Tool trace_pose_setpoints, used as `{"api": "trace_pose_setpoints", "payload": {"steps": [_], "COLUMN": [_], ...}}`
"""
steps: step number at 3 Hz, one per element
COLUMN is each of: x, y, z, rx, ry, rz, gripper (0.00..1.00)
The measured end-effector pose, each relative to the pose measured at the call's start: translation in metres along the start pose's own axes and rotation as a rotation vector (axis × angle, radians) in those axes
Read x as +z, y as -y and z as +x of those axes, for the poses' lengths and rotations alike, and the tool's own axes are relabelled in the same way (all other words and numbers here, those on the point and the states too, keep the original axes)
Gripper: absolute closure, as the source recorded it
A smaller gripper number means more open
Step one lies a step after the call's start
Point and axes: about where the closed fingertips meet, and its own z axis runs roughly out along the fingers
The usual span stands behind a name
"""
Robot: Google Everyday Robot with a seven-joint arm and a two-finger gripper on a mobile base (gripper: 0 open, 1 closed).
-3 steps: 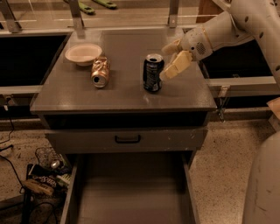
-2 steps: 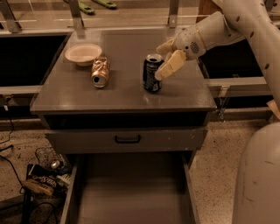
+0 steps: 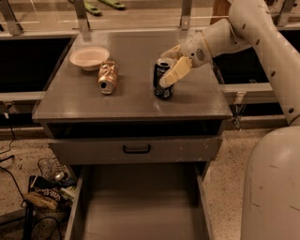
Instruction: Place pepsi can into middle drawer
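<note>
Your gripper [image 3: 165, 68] is at the upper part of the pepsi can [image 3: 163, 92], seemingly touching it; you cannot tell whether it clamps the can. The can stands upright on the table [image 3: 136, 101]. Below, the middle drawer [image 3: 140, 211] is pulled out.

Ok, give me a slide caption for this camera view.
Gripper at the upright pepsi can, with the middle drawer open below.

Dim, warm light here. Grey counter [image 3: 117, 101] with a closed drawer front [image 3: 93, 151] and a black handle [image 3: 136, 149], sitting on a speckled stone floor [image 3: 225, 159]. Tangle of cables [image 3: 44, 190] lower left, metal posts [image 3: 82, 14] behind. The gripper [image 3: 165, 69] hangs over the counter's right half.
</note>
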Motion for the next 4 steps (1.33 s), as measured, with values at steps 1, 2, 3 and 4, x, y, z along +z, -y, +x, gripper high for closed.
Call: {"api": "trace_pose_setpoints", "payload": {"steps": [1,2,3,4], "x": [0.0141,0.0142,0.0142,0.0142], "y": [0.0000,0.0000,0.0000,0.0000], "z": [0.0075,0.0075,0.0075,0.0075], "rx": [0.022,0.022,0.022,0.022], "ry": [0.017,0.017,0.017,0.017], "rz": [-0.029,-0.029,-0.029,-0.029], "gripper": [0.00,0.02,0.24,0.55]}}
